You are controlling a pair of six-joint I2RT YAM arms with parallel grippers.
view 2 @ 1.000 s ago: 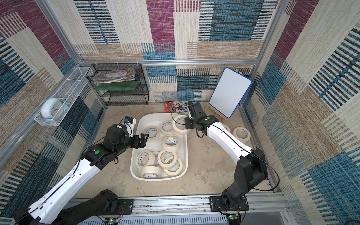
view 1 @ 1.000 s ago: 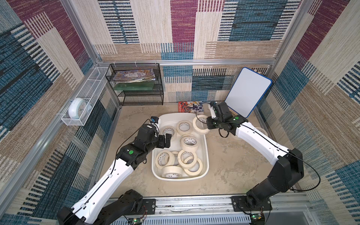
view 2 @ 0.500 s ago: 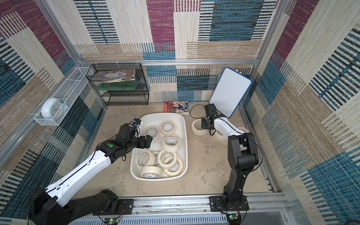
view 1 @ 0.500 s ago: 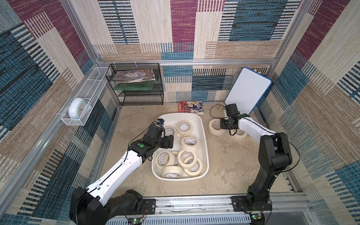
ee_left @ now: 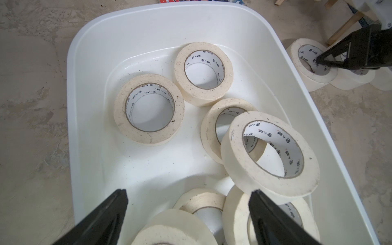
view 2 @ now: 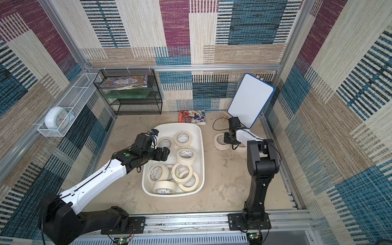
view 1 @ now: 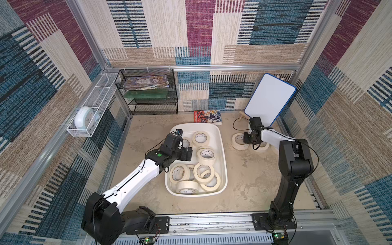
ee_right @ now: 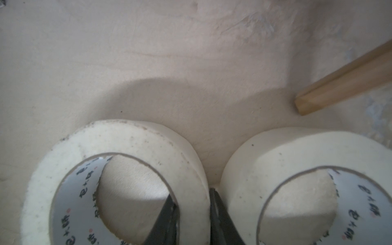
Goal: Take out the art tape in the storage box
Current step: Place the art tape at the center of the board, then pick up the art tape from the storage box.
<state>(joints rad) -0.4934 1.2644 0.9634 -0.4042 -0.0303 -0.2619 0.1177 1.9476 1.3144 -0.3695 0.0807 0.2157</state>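
Note:
The storage box (view 1: 223, 148) (view 2: 202, 146) (ee_left: 84, 48) is a white tub in the middle of the table, seen in both top views. Several cream rolls of art tape (view 1: 206, 153) (view 2: 186, 154) (ee_left: 148, 109) lie in it, some leaning on each other. My left gripper (view 1: 189, 154) (view 2: 167, 153) (ee_left: 188, 192) hangs open over the box's left half, above the rolls, holding nothing. To the right of the box, my right gripper (view 1: 244, 139) (view 2: 225, 139) (ee_right: 192, 195) is shut on the wall of one tape roll (view 1: 237, 142) (ee_right: 118, 144) down at the table. Another roll (view 1: 262, 147) (ee_right: 297, 148) lies beside it.
A black wire shelf rack (view 1: 148, 95) stands at the back left, and a white wire basket (view 1: 91, 110) holding a clock hangs on the left wall. A book (view 1: 207, 116) lies behind the box. A whiteboard (view 1: 269, 97) leans on a wooden easel (ee_right: 339, 80) close behind my right gripper.
My right gripper carried its roll from above the box's far rim out to the right and down to the table. My left gripper came down lower over the box's left half.

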